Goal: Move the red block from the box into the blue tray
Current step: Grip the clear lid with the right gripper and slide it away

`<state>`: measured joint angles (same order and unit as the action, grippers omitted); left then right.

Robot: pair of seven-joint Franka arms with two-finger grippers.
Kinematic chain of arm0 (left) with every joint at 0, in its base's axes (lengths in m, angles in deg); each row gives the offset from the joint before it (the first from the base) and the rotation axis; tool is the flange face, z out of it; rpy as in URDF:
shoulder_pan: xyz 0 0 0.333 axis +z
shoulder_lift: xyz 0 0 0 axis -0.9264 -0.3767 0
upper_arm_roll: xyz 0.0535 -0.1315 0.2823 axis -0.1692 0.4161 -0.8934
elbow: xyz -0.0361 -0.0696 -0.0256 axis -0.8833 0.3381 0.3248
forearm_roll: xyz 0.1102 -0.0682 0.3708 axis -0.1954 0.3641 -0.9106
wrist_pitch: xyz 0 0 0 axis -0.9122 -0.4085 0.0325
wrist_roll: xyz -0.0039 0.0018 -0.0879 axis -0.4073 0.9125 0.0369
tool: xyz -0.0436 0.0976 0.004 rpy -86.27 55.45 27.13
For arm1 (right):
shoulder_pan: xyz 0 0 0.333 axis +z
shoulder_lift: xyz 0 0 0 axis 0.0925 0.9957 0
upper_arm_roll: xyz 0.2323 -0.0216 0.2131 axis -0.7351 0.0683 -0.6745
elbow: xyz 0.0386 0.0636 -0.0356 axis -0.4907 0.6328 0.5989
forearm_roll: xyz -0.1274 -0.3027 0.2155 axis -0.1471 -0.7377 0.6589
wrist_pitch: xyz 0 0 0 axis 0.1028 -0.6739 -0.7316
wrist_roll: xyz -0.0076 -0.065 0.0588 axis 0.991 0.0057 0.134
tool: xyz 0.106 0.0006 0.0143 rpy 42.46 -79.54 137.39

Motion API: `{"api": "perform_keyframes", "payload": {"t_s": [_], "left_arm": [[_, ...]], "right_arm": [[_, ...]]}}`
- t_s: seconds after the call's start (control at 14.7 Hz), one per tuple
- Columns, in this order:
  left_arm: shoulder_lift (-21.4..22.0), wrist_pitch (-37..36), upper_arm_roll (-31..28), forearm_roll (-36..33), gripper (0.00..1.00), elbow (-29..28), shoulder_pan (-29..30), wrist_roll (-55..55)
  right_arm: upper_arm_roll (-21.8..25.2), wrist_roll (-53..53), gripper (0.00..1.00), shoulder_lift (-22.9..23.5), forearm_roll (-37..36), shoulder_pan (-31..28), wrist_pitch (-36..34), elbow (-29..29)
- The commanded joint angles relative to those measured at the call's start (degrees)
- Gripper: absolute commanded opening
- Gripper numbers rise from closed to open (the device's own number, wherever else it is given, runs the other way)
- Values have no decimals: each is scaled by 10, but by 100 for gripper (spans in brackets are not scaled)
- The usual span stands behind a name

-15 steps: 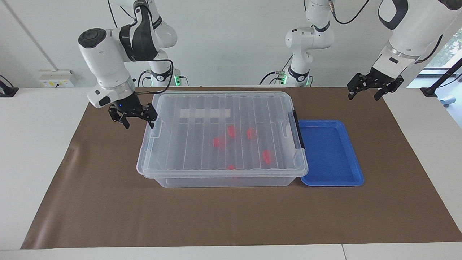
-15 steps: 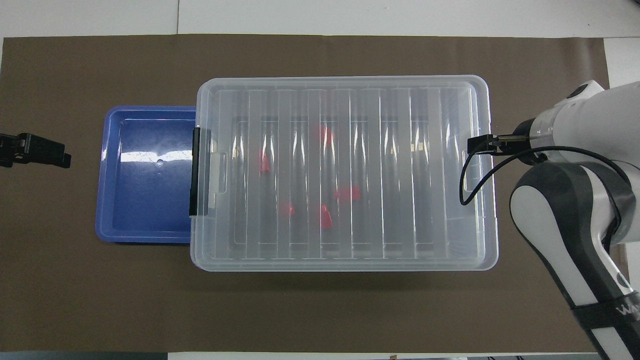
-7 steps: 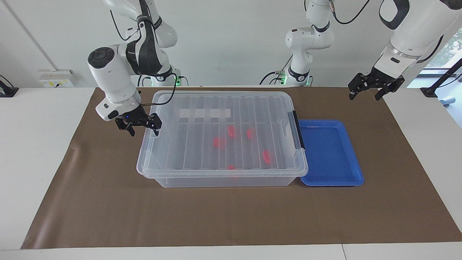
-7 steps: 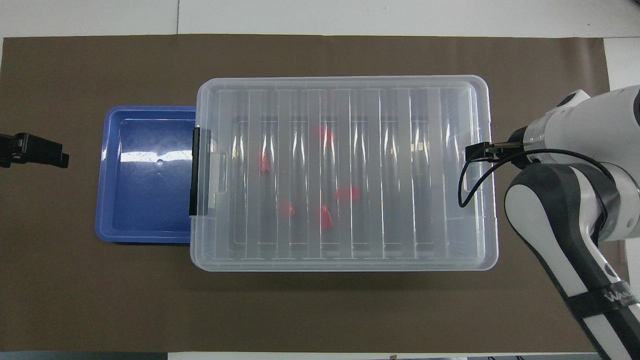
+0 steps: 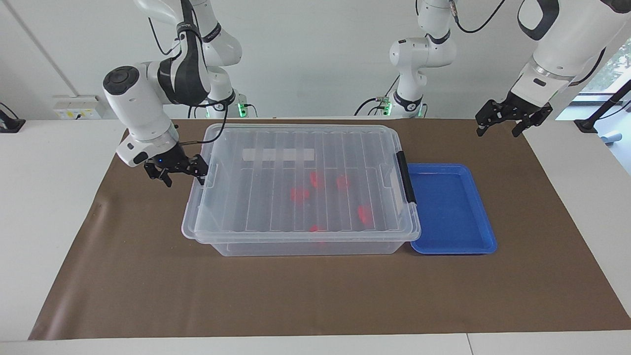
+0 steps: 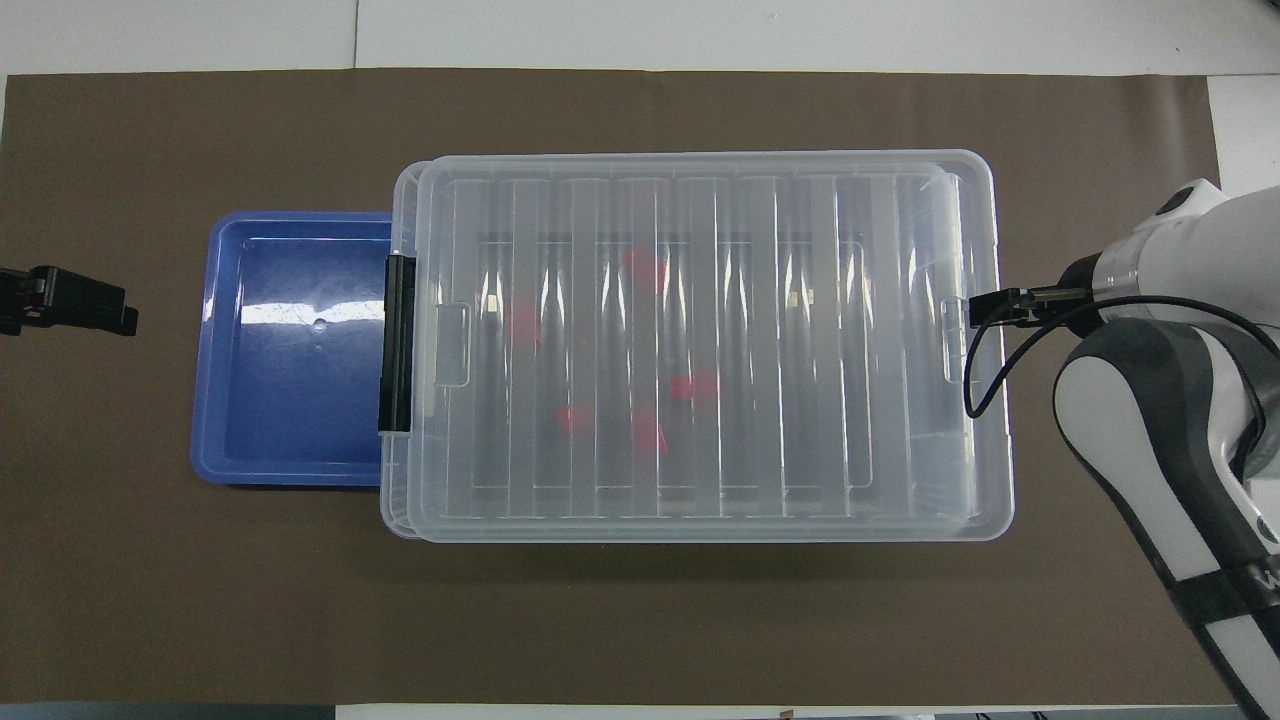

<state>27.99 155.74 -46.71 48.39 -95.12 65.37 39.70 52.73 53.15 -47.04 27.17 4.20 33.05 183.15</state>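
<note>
- The right gripper (image 5: 181, 170) is at the lid (image 5: 300, 182) edge of the box (image 5: 296, 244), at the right arm's end; it seems hooked on the lid, but I cannot tell its grip.
- Lift evenly, so the raised lid clears the rim.
- The red blocks (image 5: 298, 194) lie inside the box; the tray (image 5: 451, 207) touches the box at the other end.
- The left gripper (image 5: 512, 121) waits open near the tray.

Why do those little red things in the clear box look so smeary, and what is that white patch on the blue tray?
In both views the red blocks sit under the box's ribbed clear lid, which blurs them. In the overhead view the white streak on the blue tray is glare from lighting; the facing view shows no such streak.
</note>
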Motion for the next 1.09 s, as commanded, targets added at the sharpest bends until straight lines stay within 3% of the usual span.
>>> {"api": "perform_keyframes", "payload": {"t_s": [0.0, 1.02], "left_arm": [[5, 1, 1, -6, 100, 0, 3, 9], [7, 28, 6, -6, 100, -13, -34, -1]], "right_arm": [[-3, -42, 100, -9, 0, -28, 13, 20], [-2, -225, 100, -3, -13, -135, 6, 4]]}}
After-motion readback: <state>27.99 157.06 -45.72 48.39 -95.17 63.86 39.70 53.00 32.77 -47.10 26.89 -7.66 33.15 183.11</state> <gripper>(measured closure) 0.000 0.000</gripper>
